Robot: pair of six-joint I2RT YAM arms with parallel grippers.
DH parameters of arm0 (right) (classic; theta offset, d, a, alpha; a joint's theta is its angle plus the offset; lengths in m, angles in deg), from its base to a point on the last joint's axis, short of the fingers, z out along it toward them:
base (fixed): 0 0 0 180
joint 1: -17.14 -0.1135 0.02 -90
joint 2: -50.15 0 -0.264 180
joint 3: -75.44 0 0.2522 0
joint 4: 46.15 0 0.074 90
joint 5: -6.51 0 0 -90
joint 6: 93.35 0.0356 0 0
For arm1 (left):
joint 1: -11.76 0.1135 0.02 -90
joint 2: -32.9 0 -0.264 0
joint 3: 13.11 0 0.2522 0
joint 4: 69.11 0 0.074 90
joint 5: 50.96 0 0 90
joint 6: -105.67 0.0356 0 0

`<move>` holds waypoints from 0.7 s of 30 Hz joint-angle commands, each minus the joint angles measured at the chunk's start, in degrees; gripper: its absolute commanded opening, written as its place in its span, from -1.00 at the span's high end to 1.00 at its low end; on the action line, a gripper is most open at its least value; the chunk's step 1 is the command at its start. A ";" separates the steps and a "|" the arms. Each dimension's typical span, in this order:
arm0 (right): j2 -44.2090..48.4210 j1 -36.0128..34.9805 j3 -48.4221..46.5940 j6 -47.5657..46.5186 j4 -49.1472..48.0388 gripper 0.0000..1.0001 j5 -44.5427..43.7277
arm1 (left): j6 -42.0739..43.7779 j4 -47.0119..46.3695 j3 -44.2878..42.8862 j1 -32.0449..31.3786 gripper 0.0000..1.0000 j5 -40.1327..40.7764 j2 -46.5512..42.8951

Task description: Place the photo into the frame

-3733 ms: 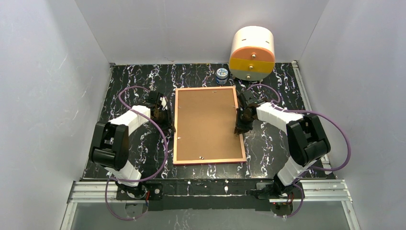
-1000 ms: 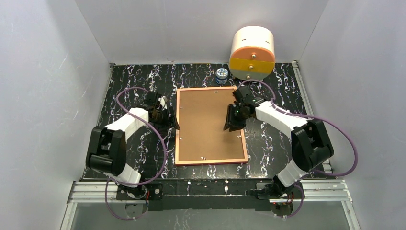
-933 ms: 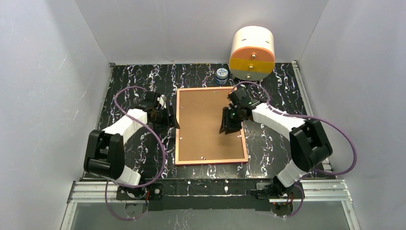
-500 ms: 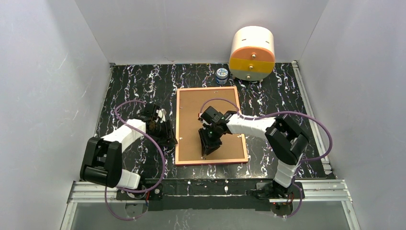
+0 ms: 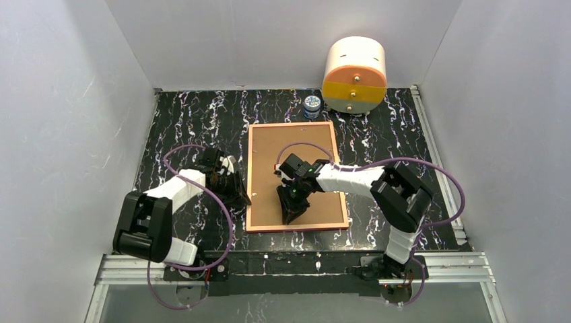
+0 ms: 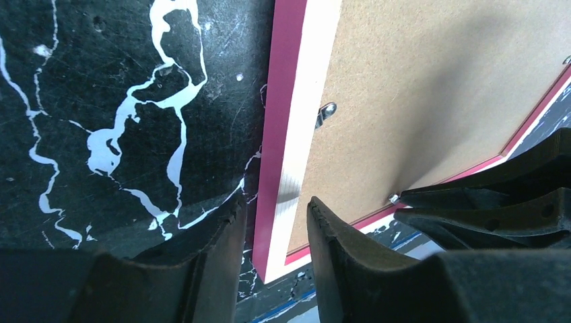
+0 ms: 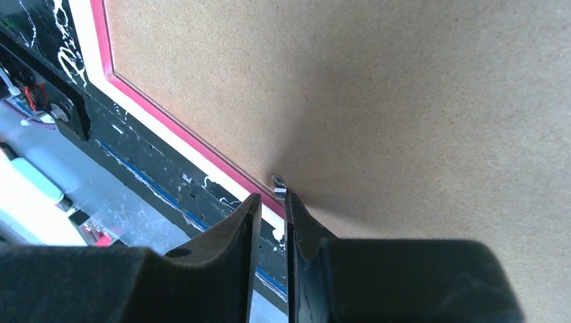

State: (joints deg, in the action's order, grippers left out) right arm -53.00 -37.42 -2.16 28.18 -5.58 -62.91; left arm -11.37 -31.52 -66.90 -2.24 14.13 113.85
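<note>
The frame (image 5: 250, 176) lies face down on the black marble table, its brown backing board (image 5: 296, 148) uppermost. The photo is hidden. My left gripper (image 5: 239, 196) is at the frame's left rim near the near-left corner. In the left wrist view its jaws (image 6: 273, 205) stand apart astride the pink-and-white rim (image 6: 286, 121). My right gripper (image 5: 291, 217) is low over the board's near part. Its jaws (image 7: 273, 198) are a narrow slit apart, with a small metal tab (image 7: 278, 184) at the tip of one finger beside the near rim (image 7: 176, 138).
A white drum with an orange and yellow face (image 5: 355, 74) stands at the back, with a small blue-and-white jar (image 5: 311, 105) beside it. Another metal tab (image 6: 326, 112) sits on the board by the left rim. The table's near edge rail (image 5: 296, 262) is just beyond the frame.
The right gripper swept from the frame's right edge across the board to its near edge. The left gripper slid nearer along the left rim. Both pairs of jaws narrowed.
</note>
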 commanded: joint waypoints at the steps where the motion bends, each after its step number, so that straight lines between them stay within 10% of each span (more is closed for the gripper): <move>1: -0.98 -0.45 1.20 -0.76 -2.16 0.46 2.03 | -0.37 -0.42 1.54 0.04 0.28 -3.20 0.43; 21: 4.70 1.79 -1.21 1.63 0.36 0.27 -4.57 | 0.64 2.98 -1.61 0.11 0.19 2.94 -1.55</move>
State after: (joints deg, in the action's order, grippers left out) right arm -53.68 -37.18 -1.48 28.69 -7.94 -60.09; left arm -12.34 -32.35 -65.00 -2.24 12.25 115.20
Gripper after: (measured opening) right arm 0.336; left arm 0.362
